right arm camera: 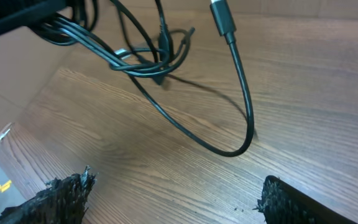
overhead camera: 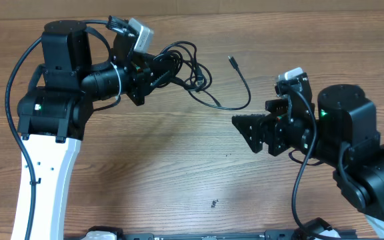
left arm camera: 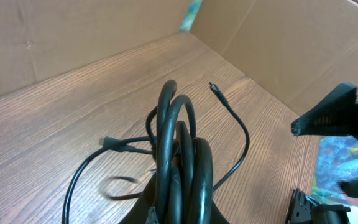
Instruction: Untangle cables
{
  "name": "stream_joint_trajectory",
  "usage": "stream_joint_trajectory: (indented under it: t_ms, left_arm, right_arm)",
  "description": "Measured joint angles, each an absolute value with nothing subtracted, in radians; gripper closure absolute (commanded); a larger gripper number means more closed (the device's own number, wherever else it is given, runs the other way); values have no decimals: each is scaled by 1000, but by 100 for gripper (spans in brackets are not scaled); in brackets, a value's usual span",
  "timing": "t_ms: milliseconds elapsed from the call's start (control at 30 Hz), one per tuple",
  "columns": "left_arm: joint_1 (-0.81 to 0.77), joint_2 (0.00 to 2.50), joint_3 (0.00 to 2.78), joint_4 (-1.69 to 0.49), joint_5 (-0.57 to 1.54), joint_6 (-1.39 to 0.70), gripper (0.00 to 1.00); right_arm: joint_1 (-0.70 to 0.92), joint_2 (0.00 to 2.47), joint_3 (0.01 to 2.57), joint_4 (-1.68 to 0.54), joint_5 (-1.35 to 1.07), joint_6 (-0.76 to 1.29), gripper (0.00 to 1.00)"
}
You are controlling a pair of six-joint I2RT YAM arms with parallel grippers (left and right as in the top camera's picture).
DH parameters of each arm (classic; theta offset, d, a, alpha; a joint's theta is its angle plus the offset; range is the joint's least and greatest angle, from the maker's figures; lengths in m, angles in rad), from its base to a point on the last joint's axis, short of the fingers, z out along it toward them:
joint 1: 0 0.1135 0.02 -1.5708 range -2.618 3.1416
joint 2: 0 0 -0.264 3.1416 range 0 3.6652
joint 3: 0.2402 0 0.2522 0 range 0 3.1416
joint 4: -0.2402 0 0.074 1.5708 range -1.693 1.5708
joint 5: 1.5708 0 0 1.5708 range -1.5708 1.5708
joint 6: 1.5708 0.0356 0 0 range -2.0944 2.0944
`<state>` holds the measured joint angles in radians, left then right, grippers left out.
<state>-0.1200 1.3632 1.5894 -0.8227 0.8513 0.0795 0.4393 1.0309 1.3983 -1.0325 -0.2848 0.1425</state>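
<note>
Most of the wooden counter [overhead camera: 179, 180] is bare, and everything is bunched toward its far side. The left tool [overhead camera: 153, 72] is clenched on the cables [overhead camera: 187, 67]. The knot of black loops looks lifted off the wood, with a few coils hanging past the fingers. The right tool [right arm camera: 176, 183] is spread wide with nothing in it, and it's hovered high over the counter just short of the one strand [right arm camera: 247, 102] that runs clear of the knot. That strand hangs in a long curve above the wood and ends in a small plug [right arm camera: 222, 17], apart from the bundle.

For this step, the knot is best pinned by the left side while the free strand is taken by the right. It should be grabbed at the bottom of the curve, nearest the open jaws, not at the plug. The jaws should be brought in square over the cord so it's caught between both pads, then closed fully, since the cord is thin. After that, a slow pull away from the knot is probably what's wanted. With a fast yank, the loops are likely to get cinched tighter.
</note>
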Motion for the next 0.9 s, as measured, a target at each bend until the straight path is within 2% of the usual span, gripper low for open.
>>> stream_joint_trajectory:
  t_ms: [267,367,633,900]
  left_arm:
    - [-120,1363,1589,-823,892,76,96]
    - [-123,1363,1590,-822,903,57,96]
    - [-176,1363,1590,-794,905,27,96]
    - [-253,1363,1590,-762,873,12,96]
  right_arm:
    - [439,1028,1399,-1033,-293,204,12]
    - [439,1028,1398,-1022,-332,281,21]
    - [439,1036,1398,-987,-489,368,30]
    - [439,1127,1398,-934,-530,489,48]
